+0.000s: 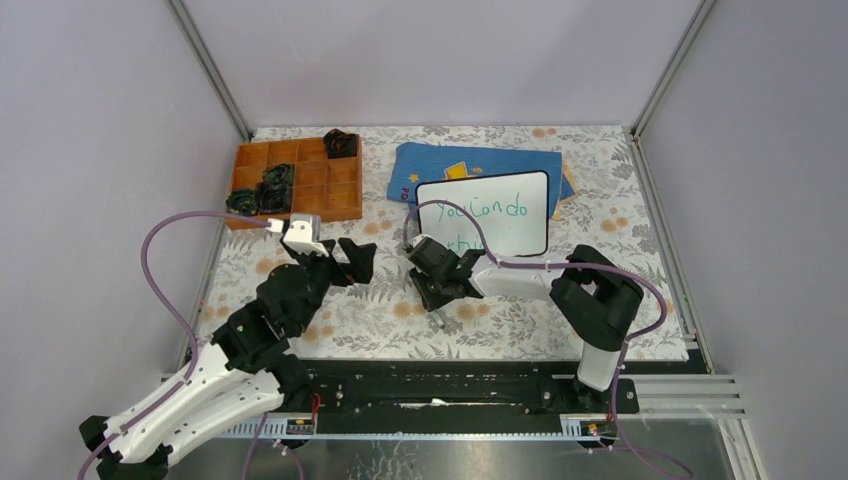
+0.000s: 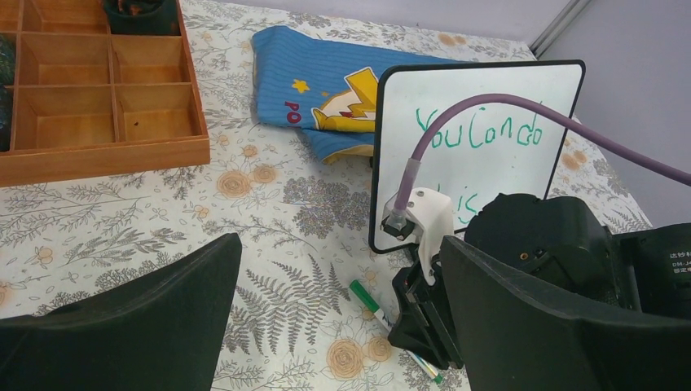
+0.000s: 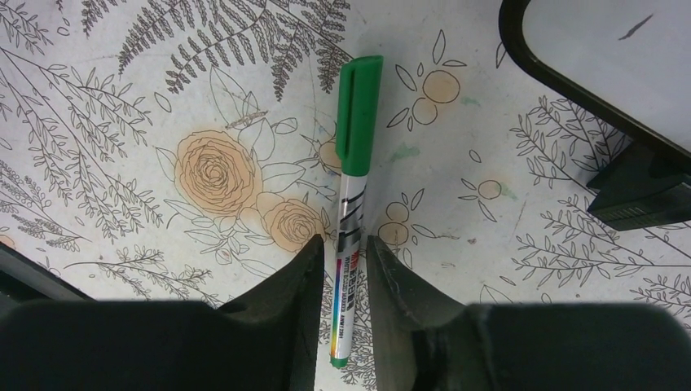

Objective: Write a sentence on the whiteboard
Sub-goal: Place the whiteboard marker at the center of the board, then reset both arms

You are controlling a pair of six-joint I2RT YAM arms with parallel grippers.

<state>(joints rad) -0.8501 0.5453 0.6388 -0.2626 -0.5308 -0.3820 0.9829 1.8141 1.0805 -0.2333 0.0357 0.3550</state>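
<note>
The writing looks finished, so the step in hand is, I judge, letting go of the marker (image 3: 352, 163). It lies capped on the table just below the whiteboard's (image 1: 520, 235) lower left corner. The right claw (image 3: 341, 244) straddles its barrel, jaws narrow, with a sliver of gap on each side. To release well, spread the jaws evenly, then lift straight up so neither finger drags the marker toward the whiteboard. The left claw (image 2: 338, 244) hangs left of the whiteboard, wide and empty. The whiteboard is tilted up, glossy, with a black rim. The sentence (image 2: 477, 134) is green: "You Can do" above, the second line mostly hidden.
</note>
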